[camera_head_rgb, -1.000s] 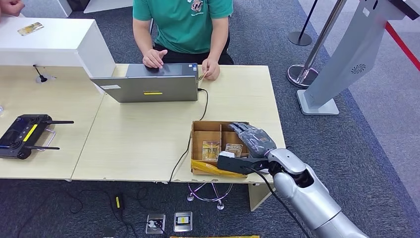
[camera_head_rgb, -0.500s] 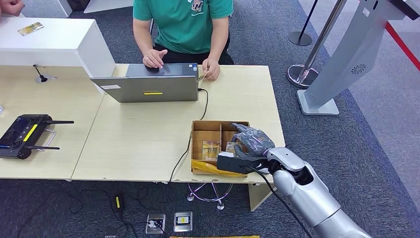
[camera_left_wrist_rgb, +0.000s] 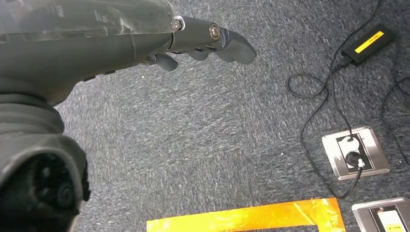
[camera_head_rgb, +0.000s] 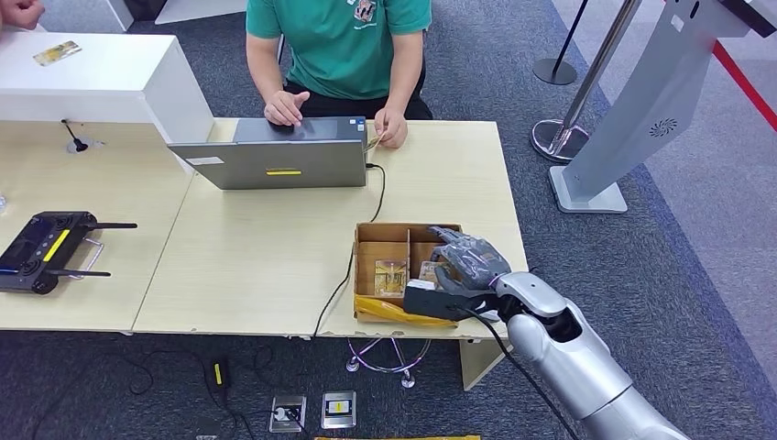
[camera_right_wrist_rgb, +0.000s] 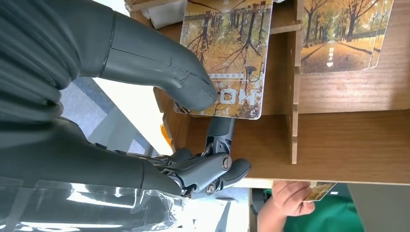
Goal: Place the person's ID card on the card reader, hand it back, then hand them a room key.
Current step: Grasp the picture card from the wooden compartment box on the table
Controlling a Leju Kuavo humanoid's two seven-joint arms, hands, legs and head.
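A wooden divided box [camera_head_rgb: 380, 236] sits at the table's near right corner with picture-printed room key cards in it. My right hand [camera_head_rgb: 467, 261] reaches into its right compartment. In the right wrist view the thumb [camera_right_wrist_rgb: 159, 67] presses on one key card [camera_right_wrist_rgb: 229, 48] and a dark finger [camera_right_wrist_rgb: 220, 130] comes against its edge from below, pinching it. More key cards [camera_right_wrist_rgb: 343, 34] lie in the neighbouring compartment. A person in green sits behind the laptop and holds a card [camera_right_wrist_rgb: 319, 191] in one hand [camera_head_rgb: 391, 131]. Another card [camera_head_rgb: 56, 52] lies on the white stand [camera_head_rgb: 110, 87]. My left hand [camera_left_wrist_rgb: 121, 34] hangs over the carpet, holding nothing.
A grey laptop [camera_head_rgb: 275, 163] stands mid-table, and its black cable [camera_head_rgb: 353, 266] runs past the box's left side. A black controller [camera_head_rgb: 46, 249] lies far left. Another person's hand [camera_head_rgb: 18, 11] is at the stand. A stanchion [camera_head_rgb: 586, 92] and a grey kiosk [camera_head_rgb: 641, 110] stand right of the table.
My right hand has sunk a little into the box and its fingers have curled in onto the key card. The person and the table things have stayed put.
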